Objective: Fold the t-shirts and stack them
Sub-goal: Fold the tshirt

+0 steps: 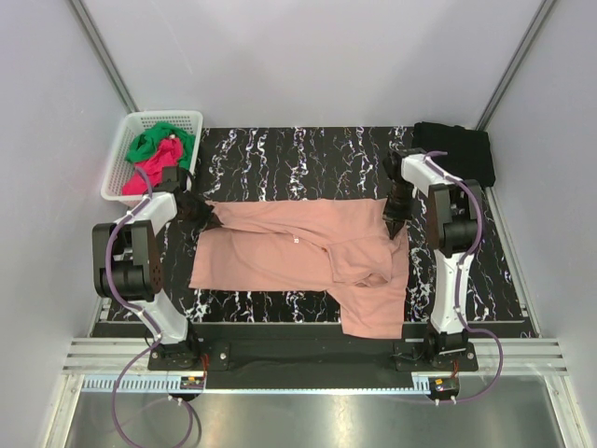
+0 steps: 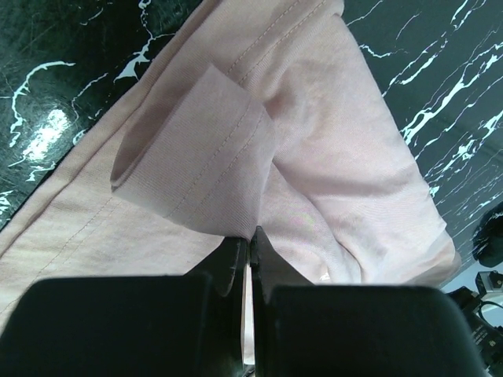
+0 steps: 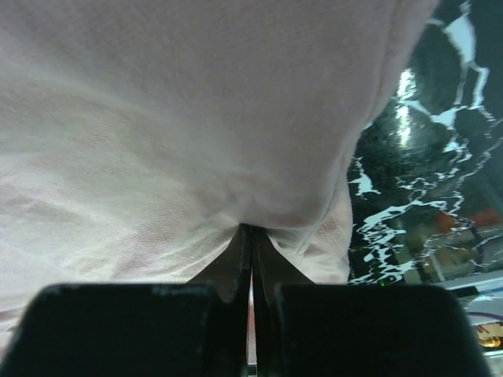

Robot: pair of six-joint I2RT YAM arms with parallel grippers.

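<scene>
Salmon-pink t-shirt [image 1: 298, 252] lies spread across the black marbled worktop [image 1: 298, 149], stretched between the two hands, with its far edge drawn fairly straight from one to the other. The left hand [image 1: 207, 217] is clamped tight on the shirt's far left corner. Its wrist view shows a stitched hem flap curling up just ahead of the pinched fingertips [image 2: 232, 263], and the rest of the cloth runs away beyond them. The right hand [image 1: 395, 217] is likewise closed hard on the shirt near its right edge, with pink fabric bunched over and ahead of its fingers. On the near side of the right hand the shirt is rumpled, and one part reaches down to the worktop's near edge. A white basket [image 1: 119, 177] sits just behind and outward of the left hand, holding a green t-shirt [image 1: 154, 140] and a magenta-red t-shirt [image 1: 154, 170]. A black t-shirt [image 1: 457, 149] lies behind and outward of the right hand.
</scene>
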